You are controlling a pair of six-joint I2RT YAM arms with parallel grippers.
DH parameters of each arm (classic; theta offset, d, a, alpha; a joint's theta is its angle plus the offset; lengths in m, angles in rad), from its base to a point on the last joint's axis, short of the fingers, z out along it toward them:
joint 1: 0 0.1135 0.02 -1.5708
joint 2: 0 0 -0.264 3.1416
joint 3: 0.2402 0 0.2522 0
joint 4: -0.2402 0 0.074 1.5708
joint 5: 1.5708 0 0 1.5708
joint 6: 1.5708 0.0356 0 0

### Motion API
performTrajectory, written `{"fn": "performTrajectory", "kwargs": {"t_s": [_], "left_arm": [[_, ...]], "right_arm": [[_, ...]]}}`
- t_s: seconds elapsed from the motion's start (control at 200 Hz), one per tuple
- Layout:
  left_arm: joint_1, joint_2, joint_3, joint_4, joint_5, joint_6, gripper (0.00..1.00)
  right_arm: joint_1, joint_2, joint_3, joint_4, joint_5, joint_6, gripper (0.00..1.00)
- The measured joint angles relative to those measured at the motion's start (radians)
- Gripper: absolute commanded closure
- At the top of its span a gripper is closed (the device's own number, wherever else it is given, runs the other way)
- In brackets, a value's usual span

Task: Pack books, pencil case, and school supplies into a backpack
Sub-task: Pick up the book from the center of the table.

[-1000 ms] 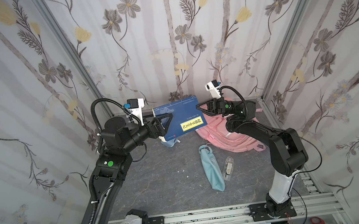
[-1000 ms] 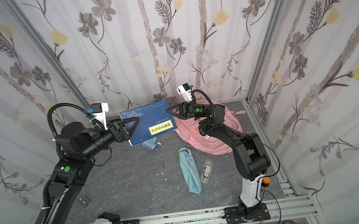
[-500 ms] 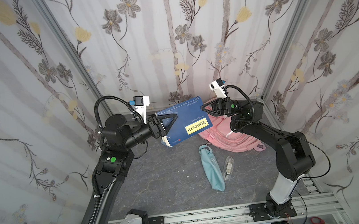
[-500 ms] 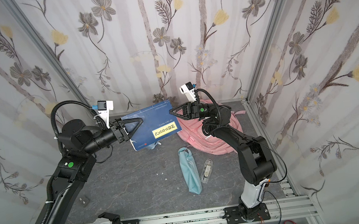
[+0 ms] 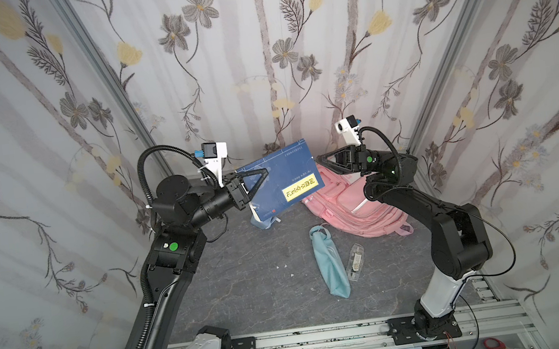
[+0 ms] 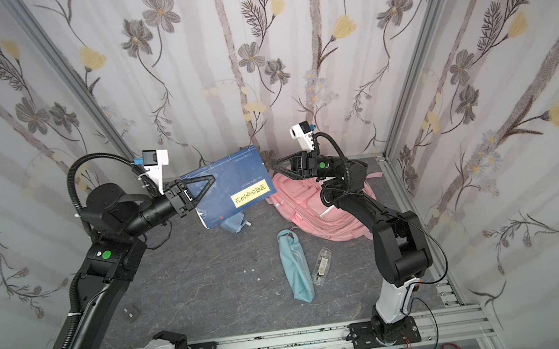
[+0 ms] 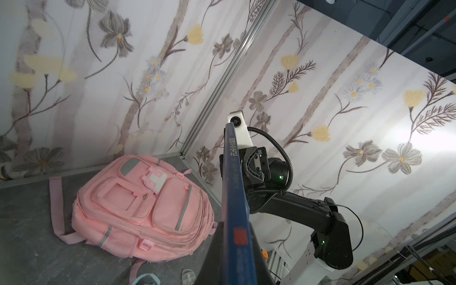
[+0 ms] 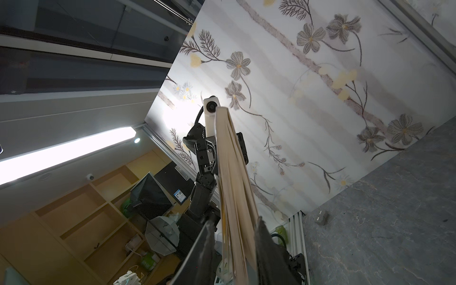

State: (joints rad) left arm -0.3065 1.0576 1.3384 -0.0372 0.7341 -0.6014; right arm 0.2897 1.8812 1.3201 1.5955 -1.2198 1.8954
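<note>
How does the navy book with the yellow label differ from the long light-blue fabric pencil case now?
The navy book with the yellow label is in the air, clamped by the left gripper; the long light-blue fabric pencil case lies on the grey table. The book is stiff, flat and wide; the pencil case is soft, narrow and creased. Both are blue and outside the pink fabric backpack.
</note>
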Motion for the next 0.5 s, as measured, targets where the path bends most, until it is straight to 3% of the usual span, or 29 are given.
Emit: {"fn": "performTrajectory", "kwargs": {"t_s": [0.145,0.24,0.34,0.5], "left_arm": [[0.001,-0.009,0.016,-0.004,-0.073,0.000,1.00],[0.001,-0.038,-0.006,-0.003,-0.124,0.000,1.00],[0.001,-0.052,-0.014,0.000,-0.152,0.000,1.00],[0.001,-0.034,0.006,0.005,-0.156,0.000,1.00]], "right_arm": [[-0.017,-0.100,-0.014,-0.257,0.023,-0.261,0.59],[-0.026,-0.155,0.057,-0.748,0.122,-0.609,0.48],[-0.029,-0.198,0.138,-1.180,0.307,-0.935,0.45],[-0.055,-0.250,0.079,-1.435,0.418,-1.123,0.41]]}}
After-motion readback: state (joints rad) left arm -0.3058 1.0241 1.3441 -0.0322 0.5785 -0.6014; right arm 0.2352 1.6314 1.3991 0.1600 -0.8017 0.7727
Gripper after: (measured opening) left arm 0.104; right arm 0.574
